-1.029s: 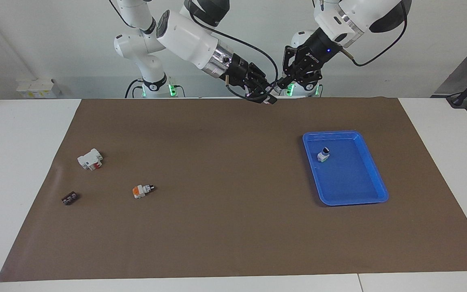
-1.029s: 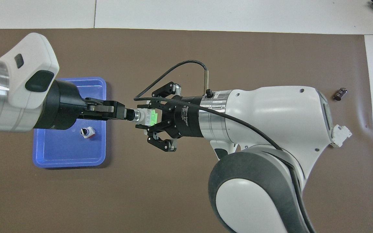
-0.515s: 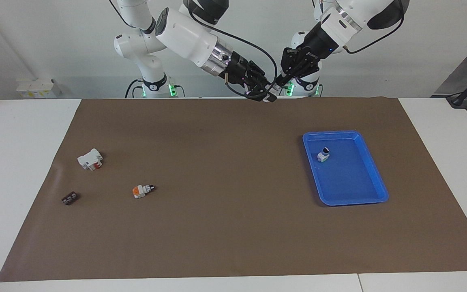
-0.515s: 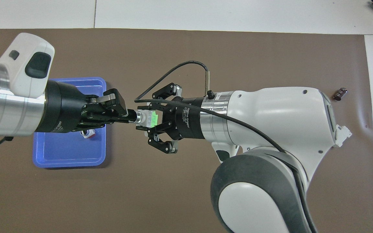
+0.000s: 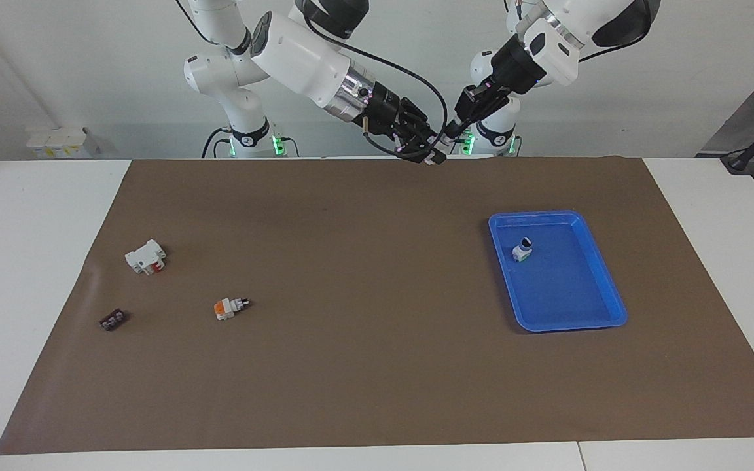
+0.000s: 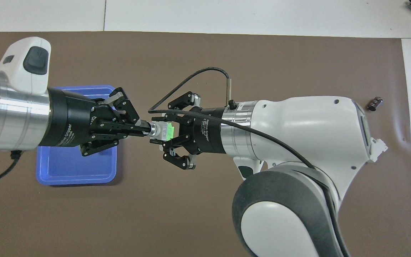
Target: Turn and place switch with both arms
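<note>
The switch (image 6: 163,130), white with a bright green block, is held in the air between the two grippers, over the middle of the brown mat. My left gripper (image 6: 144,129) is shut on its black cap end. My right gripper (image 6: 160,130) is shut on its white and green body. In the facing view the left gripper (image 5: 453,129) and the right gripper (image 5: 432,152) meet tip to tip, and the switch is hidden between them.
A blue tray (image 5: 606,288) toward the left arm's end holds a small white, black-capped switch (image 5: 522,249). Toward the right arm's end lie the orange-block switch (image 5: 228,307), a white blocky part with red (image 5: 145,256) and a small dark part (image 5: 112,320).
My left wrist has rolled about its own axis while its gripper stays on the switch's cap end. The right gripper and the switch have hardly moved.
</note>
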{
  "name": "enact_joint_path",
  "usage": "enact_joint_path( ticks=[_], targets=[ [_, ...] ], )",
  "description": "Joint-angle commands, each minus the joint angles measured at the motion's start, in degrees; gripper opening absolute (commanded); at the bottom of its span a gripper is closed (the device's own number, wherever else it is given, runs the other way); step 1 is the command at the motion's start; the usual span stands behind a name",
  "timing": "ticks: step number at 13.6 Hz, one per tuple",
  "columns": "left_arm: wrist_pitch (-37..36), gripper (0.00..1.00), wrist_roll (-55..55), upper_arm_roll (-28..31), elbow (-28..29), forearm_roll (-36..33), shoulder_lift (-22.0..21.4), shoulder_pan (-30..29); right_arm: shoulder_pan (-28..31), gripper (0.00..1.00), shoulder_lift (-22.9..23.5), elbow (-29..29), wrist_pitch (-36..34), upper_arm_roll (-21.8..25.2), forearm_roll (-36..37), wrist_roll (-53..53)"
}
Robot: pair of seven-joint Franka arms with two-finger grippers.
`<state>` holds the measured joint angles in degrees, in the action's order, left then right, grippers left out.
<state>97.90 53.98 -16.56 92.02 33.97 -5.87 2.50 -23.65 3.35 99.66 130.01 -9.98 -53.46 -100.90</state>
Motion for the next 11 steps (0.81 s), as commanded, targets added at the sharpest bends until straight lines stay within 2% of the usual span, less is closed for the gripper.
enact_joint_path(
  ticks=[1,6,11],
  targets=[
    [0.4,0.00,7.4,-1.1,1.1,2.1,-2.2,0.0,0.1,0.00,0.6,0.4,1.3,-0.3,-1.2,-0.5],
    [0.3,0.00,12.3,-1.0,1.2,2.1,-2.2,-0.2,0.1,0.00,0.6,0.4,1.2,-0.3,-1.2,-0.5],
    [3.1,0.00,23.9,-0.8,1.3,2.0,-2.0,-0.4,0.1,0.00,0.6,0.4,1.2,-0.3,-1.2,-0.5]
  ],
)
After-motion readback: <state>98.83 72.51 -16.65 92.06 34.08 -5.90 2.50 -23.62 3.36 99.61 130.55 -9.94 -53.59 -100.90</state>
